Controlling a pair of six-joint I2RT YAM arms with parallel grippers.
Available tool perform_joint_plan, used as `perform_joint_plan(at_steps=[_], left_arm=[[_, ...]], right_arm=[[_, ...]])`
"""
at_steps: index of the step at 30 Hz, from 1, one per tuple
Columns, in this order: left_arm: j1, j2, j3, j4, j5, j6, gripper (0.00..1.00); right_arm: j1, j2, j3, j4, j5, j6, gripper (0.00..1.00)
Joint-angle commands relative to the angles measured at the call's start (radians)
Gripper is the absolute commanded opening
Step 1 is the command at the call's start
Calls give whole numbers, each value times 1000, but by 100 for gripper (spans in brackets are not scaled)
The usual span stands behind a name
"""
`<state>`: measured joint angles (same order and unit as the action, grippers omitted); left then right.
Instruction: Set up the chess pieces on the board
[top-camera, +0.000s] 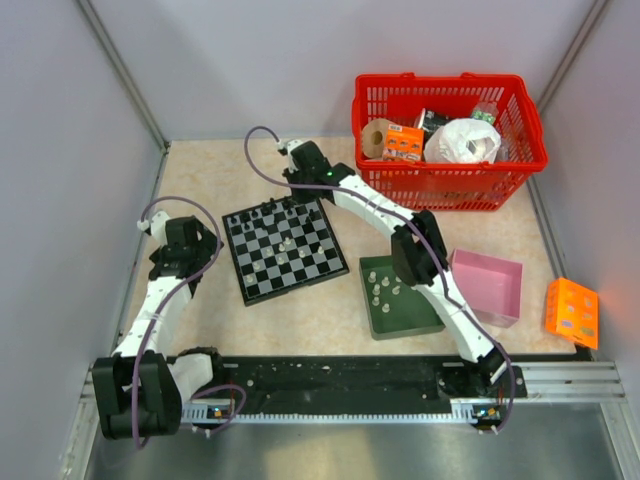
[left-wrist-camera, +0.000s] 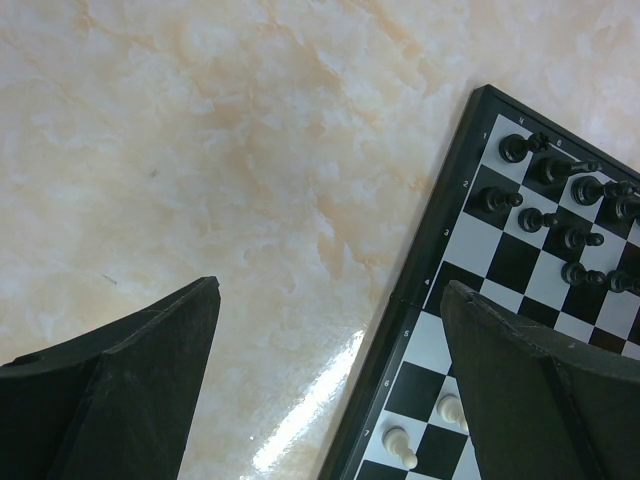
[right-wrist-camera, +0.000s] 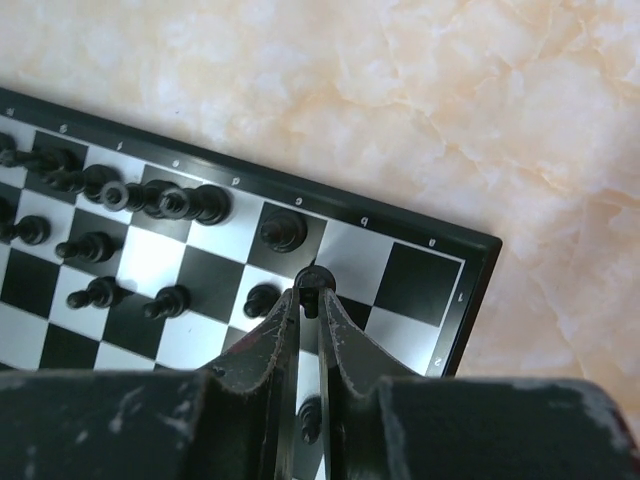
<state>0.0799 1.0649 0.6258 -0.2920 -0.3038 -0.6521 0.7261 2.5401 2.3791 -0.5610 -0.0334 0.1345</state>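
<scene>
The board (top-camera: 265, 275) lies left of the table's middle, with black chess pieces (top-camera: 275, 212) along its far edge and a whitish one (top-camera: 287, 243) near its centre. My right gripper (right-wrist-camera: 310, 295) hangs over the board's far right corner (right-wrist-camera: 420, 275), shut on a small black piece (right-wrist-camera: 312, 278) whose base shows past the fingertips. Other black pieces (right-wrist-camera: 283, 232) stand in the rows to its left. My left gripper (left-wrist-camera: 332, 288) is open and empty, one finger over bare table and the other over the board's left edge (left-wrist-camera: 450, 240), near two whitish pieces (left-wrist-camera: 400, 445).
A dark green tray (top-camera: 415, 315) right of the board holds several whitish pieces (top-camera: 380, 285). A pink box (top-camera: 487, 285) sits beside it and an orange box (top-camera: 572, 312) farther right. A red basket (top-camera: 450, 130) of items stands at the back right.
</scene>
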Motion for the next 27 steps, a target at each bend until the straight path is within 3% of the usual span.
perform_joint_plan(at_steps=[1, 14, 17, 21, 27], left_arm=[[4, 0, 35, 22, -1, 2, 97], [4, -2, 37, 20, -1, 2, 97], [4, 0, 35, 21, 2, 0, 97], [4, 1, 35, 19, 0, 3, 97], [4, -8, 38, 13, 2, 5, 97]], right_arm=[[-11, 49, 65, 24, 29, 10, 10], [-19, 71, 77, 58, 66, 24, 11], [-19, 71, 72, 56, 47, 22, 16], [-19, 59, 72, 56, 3, 27, 31], [-21, -17, 71, 56, 26, 7, 38]])
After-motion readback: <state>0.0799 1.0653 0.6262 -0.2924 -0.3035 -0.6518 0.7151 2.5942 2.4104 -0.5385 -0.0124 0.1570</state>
